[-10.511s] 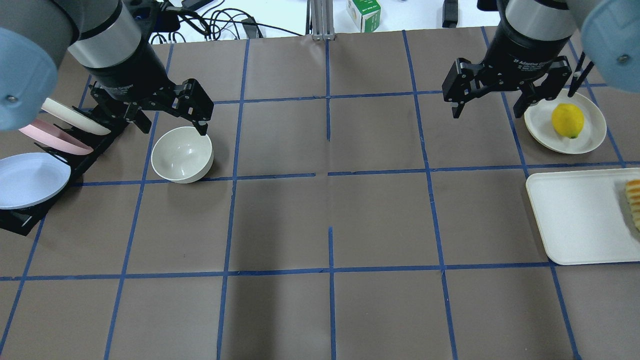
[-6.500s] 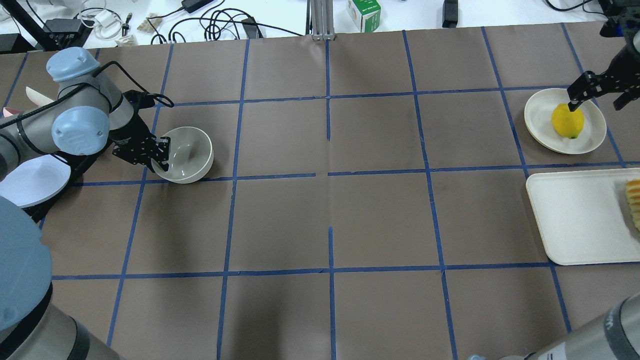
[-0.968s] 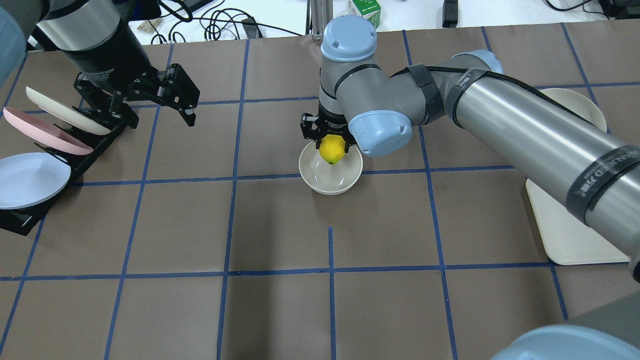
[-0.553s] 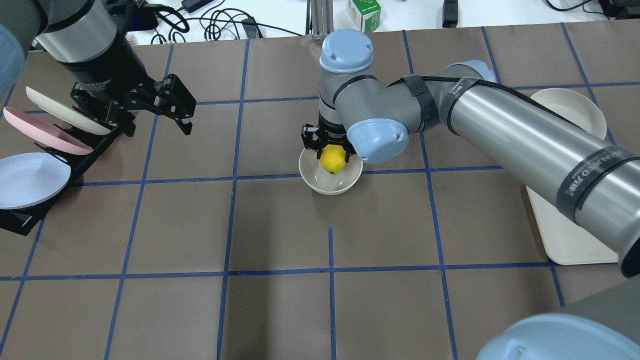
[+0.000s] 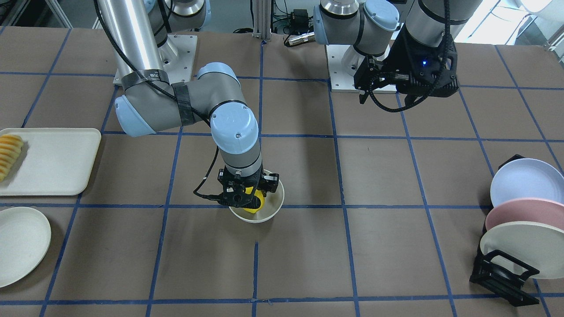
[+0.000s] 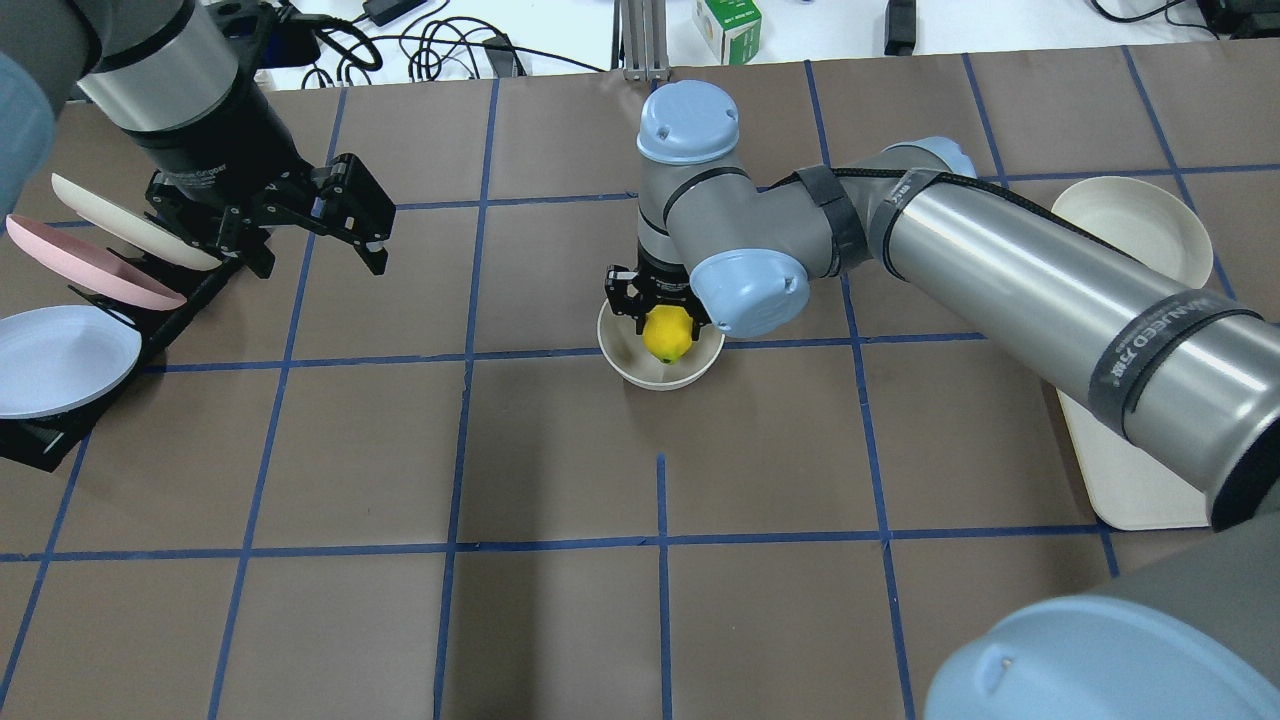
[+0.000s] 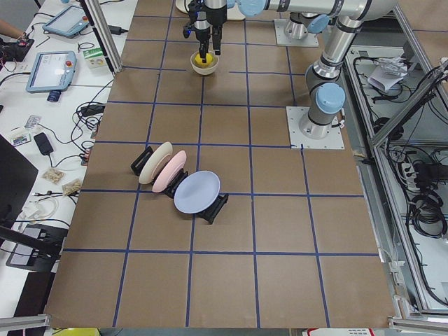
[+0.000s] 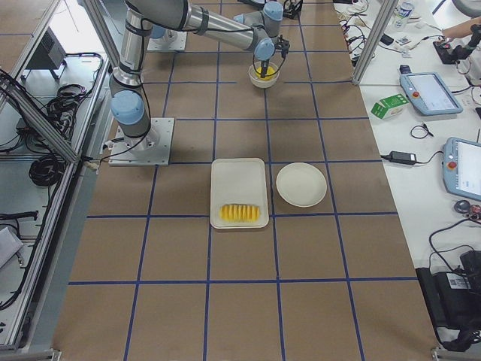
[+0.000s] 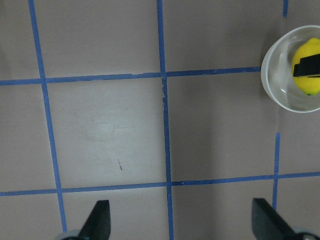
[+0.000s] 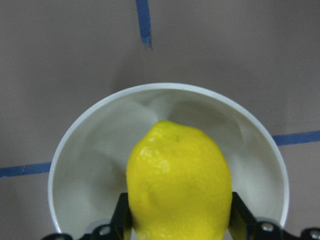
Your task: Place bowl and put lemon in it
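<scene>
The cream-white bowl (image 6: 648, 376) stands near the table's middle, also in the front view (image 5: 274, 206) and the left wrist view (image 9: 279, 82). My right gripper (image 6: 667, 322) is opening around the yellow lemon (image 6: 668, 338) inside the bowl. The right wrist view shows the lemon (image 10: 177, 180) between both fingers (image 10: 121, 216) above the bowl's floor (image 10: 92, 160); I cannot tell whether it touches. My left gripper (image 6: 315, 258) is open and empty, raised above the table at the left, far from the bowl, its fingertips (image 9: 99, 216) spread wide.
A black rack (image 6: 150, 325) with three plates stands at the left edge. An empty cream plate (image 6: 1130, 225) and a white tray (image 6: 1110, 470) lie at the right, under my right arm. One ridged piece of bread lies on the tray.
My right gripper has lowered the lemon deeper into the bowl. My left gripper has stayed open and shifted only slightly near the rack.
</scene>
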Motion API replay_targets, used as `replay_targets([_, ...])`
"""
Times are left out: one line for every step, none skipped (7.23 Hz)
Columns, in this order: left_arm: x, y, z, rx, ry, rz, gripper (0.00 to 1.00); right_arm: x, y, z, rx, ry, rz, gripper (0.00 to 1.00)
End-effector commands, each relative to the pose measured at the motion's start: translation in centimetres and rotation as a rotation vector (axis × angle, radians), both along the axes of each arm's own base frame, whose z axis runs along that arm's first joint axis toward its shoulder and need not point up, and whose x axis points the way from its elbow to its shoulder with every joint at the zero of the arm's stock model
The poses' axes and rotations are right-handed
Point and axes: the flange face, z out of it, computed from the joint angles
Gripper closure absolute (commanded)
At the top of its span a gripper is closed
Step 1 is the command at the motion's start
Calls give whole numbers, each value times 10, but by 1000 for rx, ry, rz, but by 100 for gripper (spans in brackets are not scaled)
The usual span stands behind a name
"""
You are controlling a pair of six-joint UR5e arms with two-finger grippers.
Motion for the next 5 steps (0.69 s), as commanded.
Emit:
replay_targets([-1, 1, -1, 2, 2, 0, 0, -2, 0, 4, -10, 9, -2, 6])
replay_targets([-1, 1, -1, 2, 5, 1, 0, -1, -3, 9, -19, 7, -2, 1])
replay_targets([-2, 1, -1, 2, 7, 3, 0, -2, -4, 22, -35, 8, 0, 0])
replay_targets([-2, 0, -2, 3, 7, 2, 0, -18, -4, 44, -65, 43, 1, 0])
replay_targets([-2, 1, -1, 2, 7, 2, 0, -35, -3, 69, -67, 53, 7, 0])
